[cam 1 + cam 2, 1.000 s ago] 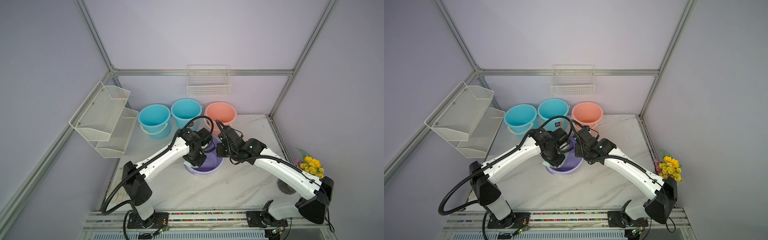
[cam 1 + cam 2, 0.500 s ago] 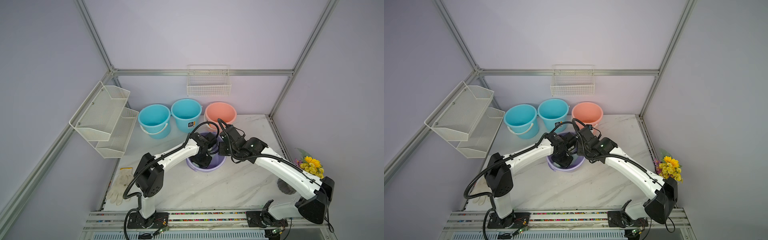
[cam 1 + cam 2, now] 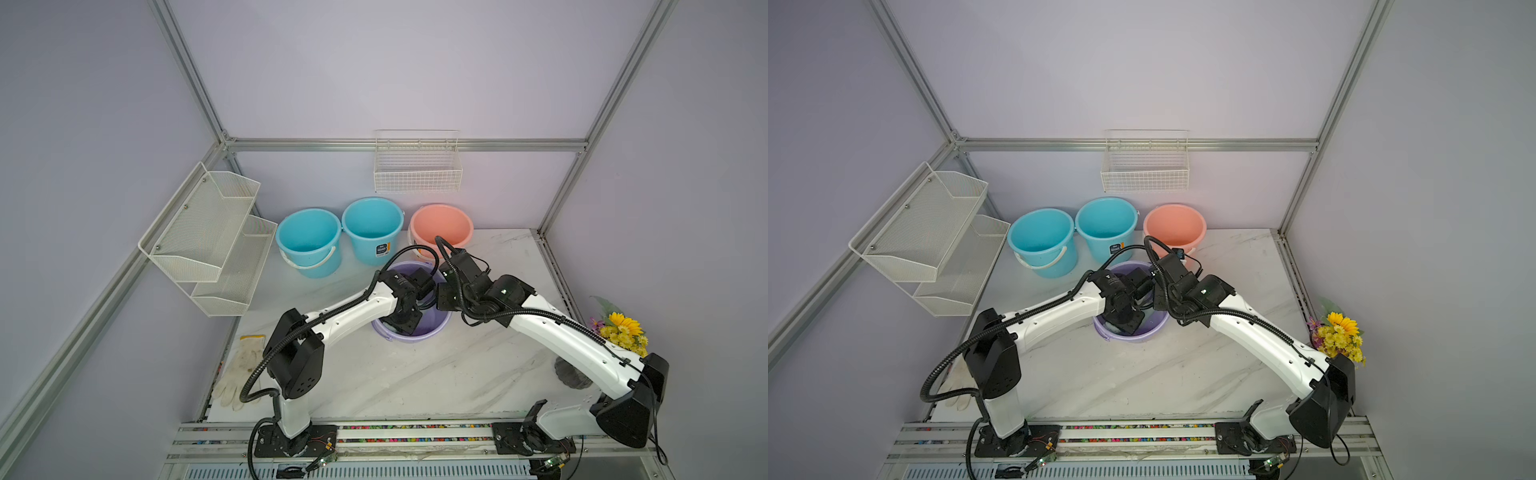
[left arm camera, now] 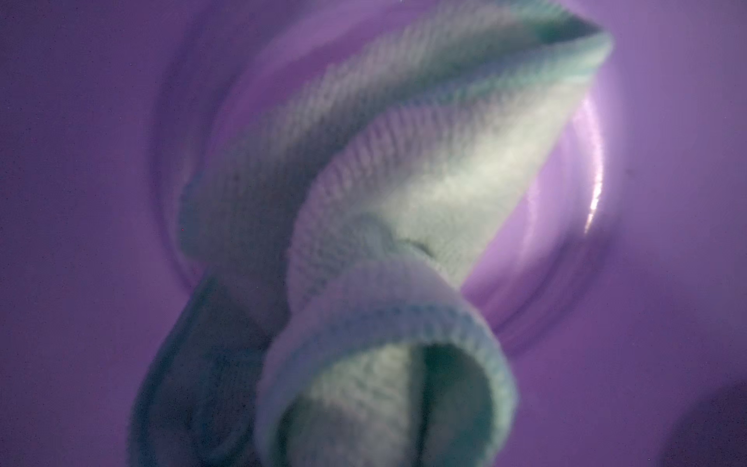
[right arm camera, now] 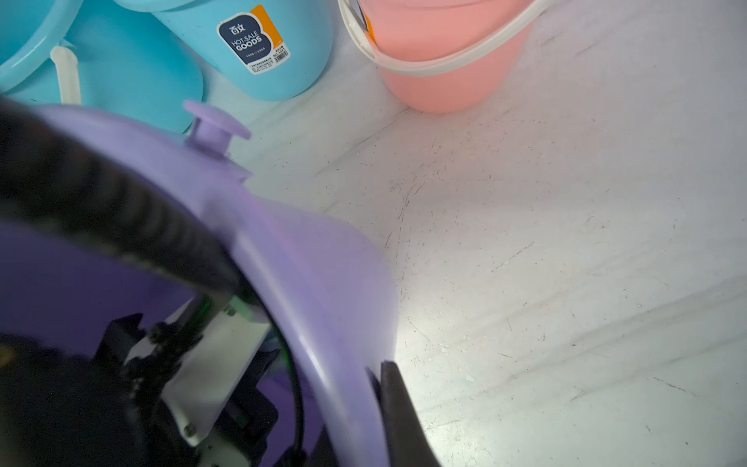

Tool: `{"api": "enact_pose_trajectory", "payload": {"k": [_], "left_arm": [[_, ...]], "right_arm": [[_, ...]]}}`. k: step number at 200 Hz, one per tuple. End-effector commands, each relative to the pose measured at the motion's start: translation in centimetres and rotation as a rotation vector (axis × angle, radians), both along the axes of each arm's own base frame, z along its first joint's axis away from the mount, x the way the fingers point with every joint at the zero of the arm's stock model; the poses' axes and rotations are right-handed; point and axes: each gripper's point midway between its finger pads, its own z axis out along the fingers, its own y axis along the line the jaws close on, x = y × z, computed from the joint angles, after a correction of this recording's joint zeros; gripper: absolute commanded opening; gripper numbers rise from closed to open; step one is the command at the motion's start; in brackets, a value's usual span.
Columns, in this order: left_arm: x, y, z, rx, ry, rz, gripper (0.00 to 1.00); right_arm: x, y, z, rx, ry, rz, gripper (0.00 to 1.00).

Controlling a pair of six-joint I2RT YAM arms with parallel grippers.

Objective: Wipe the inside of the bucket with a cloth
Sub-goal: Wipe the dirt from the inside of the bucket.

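The table [image 3: 415,382] is closed in by walls at the back and on both sides. Its front half lies bare between the two arms, and its back edge is crowded. A mesh shelf [image 3: 208,232] juts from the left wall above the table's left edge, and a wire basket [image 3: 417,166] hangs on the back wall.

Along that wall stand a blue bucket [image 3: 309,239], a labelled blue bucket [image 3: 372,226] and a pink bucket [image 3: 442,226]. Just in front of them is the purple bucket [image 3: 432,330], with the left arm reaching down into it. Flowers [image 3: 621,332] sit at the right edge and a glove [image 3: 241,370] lies at the left edge.

The cloth [image 4: 424,161] is inside the purple bucket, hanging in long folds from the left gripper. The left gripper [image 3: 406,323] has its fingers together, pinching a bunched end of the cloth. The right gripper [image 5: 355,424] is clamped on the purple bucket's rim, with one finger [image 5: 398,404] flat against the outer wall.
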Motion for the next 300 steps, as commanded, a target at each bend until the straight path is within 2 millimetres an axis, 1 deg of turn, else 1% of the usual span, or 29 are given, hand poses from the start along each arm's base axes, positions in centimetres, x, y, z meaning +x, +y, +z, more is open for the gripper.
{"api": "enact_pose_trajectory", "payload": {"k": [1, 28, 53, 91, 110, 126, 145, 172, 198, 258, 281, 300], "left_arm": [[1.2, 2.0, 5.3, -0.010, -0.164, 0.068, 0.00], [1.2, 3.5, 8.5, -0.020, -0.249, 0.093, 0.00], [1.0, 4.5, 10.8, -0.034, -0.306, 0.109, 0.00], [1.0, 5.0, 13.0, -0.062, -0.355, 0.126, 0.00], [1.2, 5.3, 13.5, -0.062, -0.377, 0.137, 0.00], [1.6, 5.2, 13.0, -0.046, -0.385, 0.138, 0.00], [2.2, 4.3, 11.9, -0.045, -0.371, 0.125, 0.00], [2.9, 2.8, 9.5, -0.027, -0.337, 0.101, 0.00], [3.4, 1.8, 7.4, -0.001, -0.311, 0.091, 0.00], [3.5, 0.6, 2.4, 0.007, -0.244, 0.075, 0.00], [3.1, -0.5, 1.4, -0.053, -0.218, 0.059, 0.00], [2.8, -1.4, 1.8, -0.121, -0.209, 0.042, 0.00]], "right_arm": [[0.5, 0.4, 3.1, 0.077, -0.077, -0.017, 0.00], [0.5, 0.4, 2.9, 0.075, -0.072, -0.022, 0.00], [0.4, 0.4, 3.0, 0.075, -0.072, -0.020, 0.00], [0.5, 0.5, 3.0, 0.078, -0.070, -0.018, 0.00], [0.4, 0.5, 3.0, 0.079, -0.070, -0.019, 0.00], [0.4, 0.6, 3.0, 0.084, -0.068, -0.016, 0.00], [0.4, 0.8, 3.0, 0.090, -0.065, -0.010, 0.00], [0.4, 0.9, 3.1, 0.095, -0.063, -0.005, 0.00], [0.3, 0.8, 3.1, 0.096, -0.063, -0.006, 0.00], [0.3, 0.8, 3.0, 0.097, -0.062, -0.008, 0.00], [0.3, 0.9, 3.1, 0.103, -0.063, -0.004, 0.00], [0.3, 1.0, 3.0, 0.103, -0.064, -0.004, 0.00]]}}
